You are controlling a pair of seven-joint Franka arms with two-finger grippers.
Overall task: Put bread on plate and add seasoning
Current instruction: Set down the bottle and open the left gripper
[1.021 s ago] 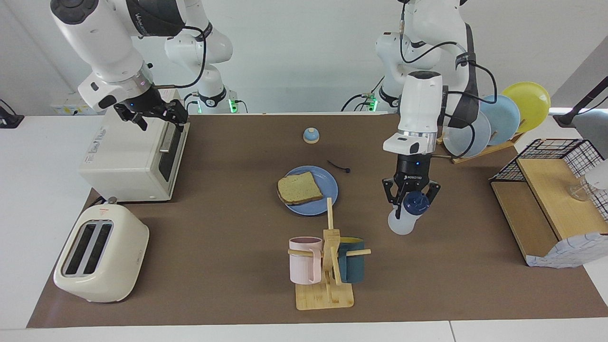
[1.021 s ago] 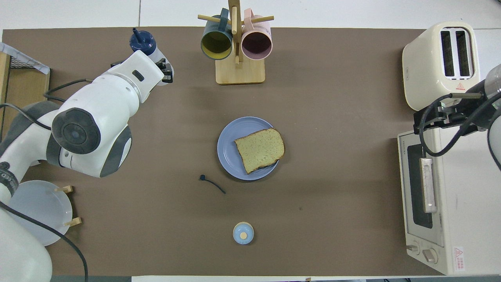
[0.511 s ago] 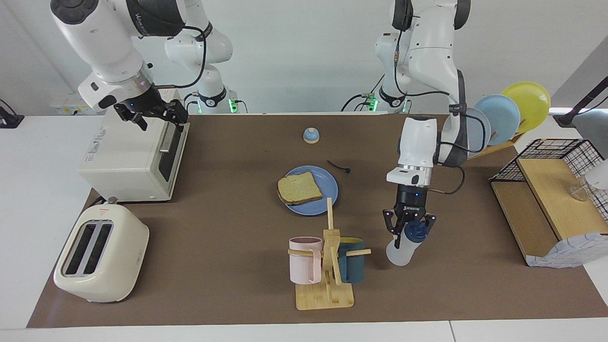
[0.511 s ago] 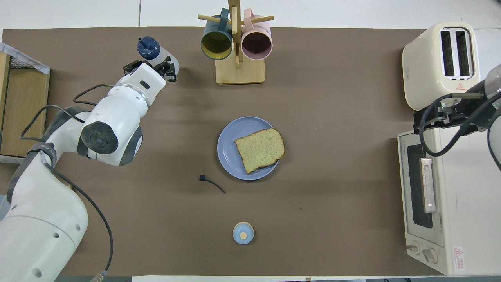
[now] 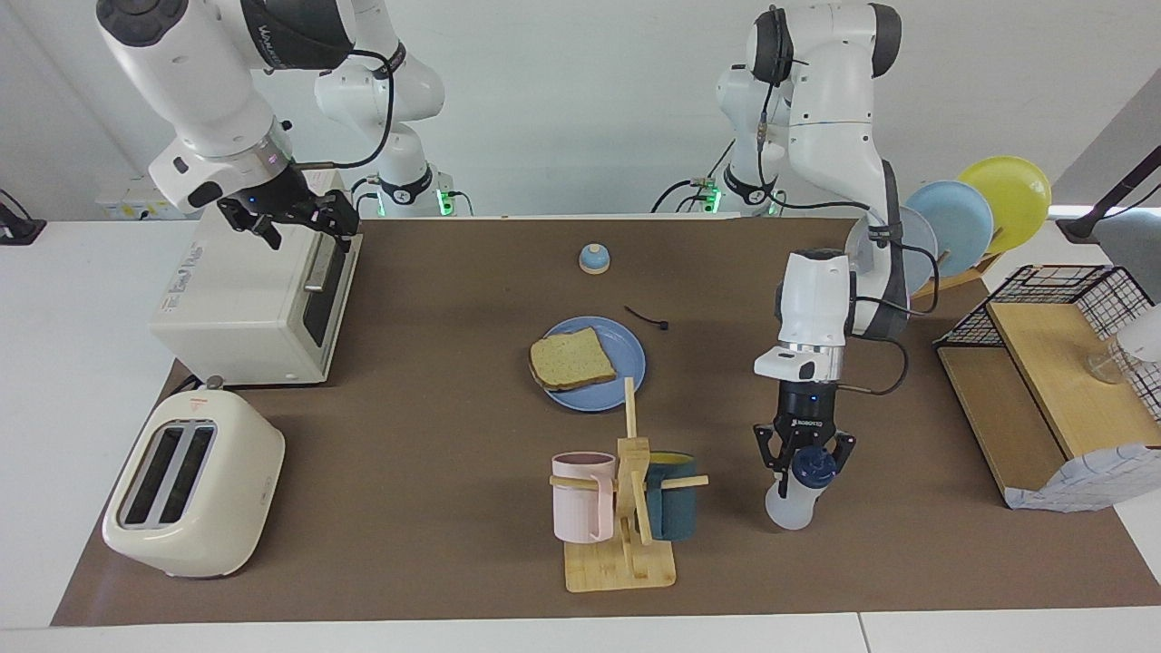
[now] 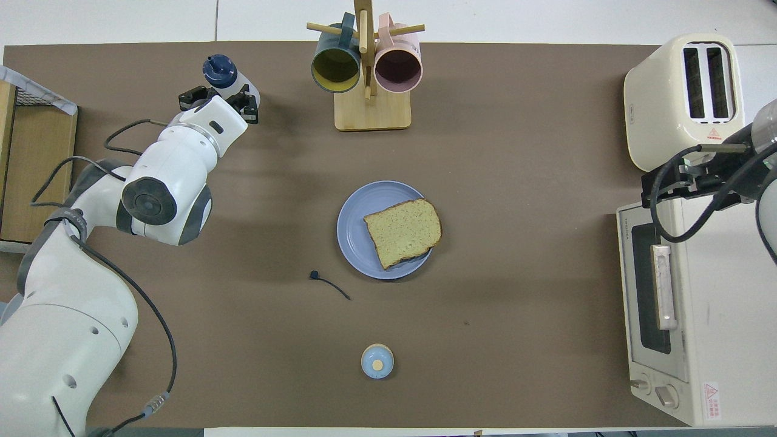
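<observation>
One slice of bread lies on the blue plate at mid-table, two mugs hang on a wooden rack, the left tool grips the seasoning bottle (held tilted in the air beside the rack), and the right tool waits open over the oven.

The bread lies on the plate; the left tool grips the seasoning.
</observation>
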